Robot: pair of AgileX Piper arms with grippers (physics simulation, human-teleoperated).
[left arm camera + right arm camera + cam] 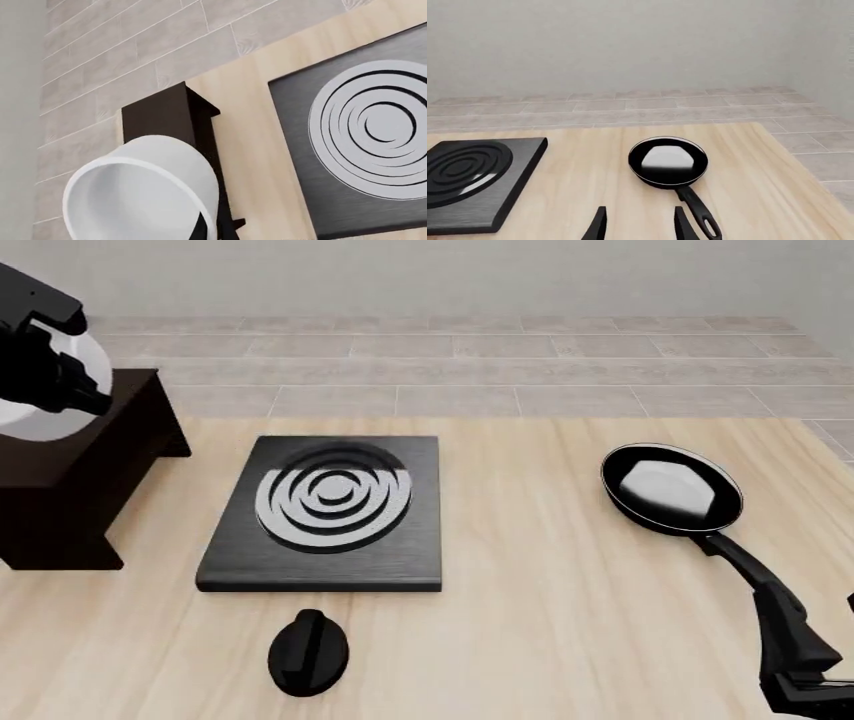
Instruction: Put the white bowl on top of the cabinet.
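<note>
The white bowl [40,405] is held by the left gripper [60,380] above the cabinet [80,470] at far left. A stove slab [327,515] is seen centrally, a knob [308,651] before it, a frying pan [670,490] right.

Bright, even, sharp renders with soft shadows; glare whitens the pan [670,488], seemingly from above.
</note>
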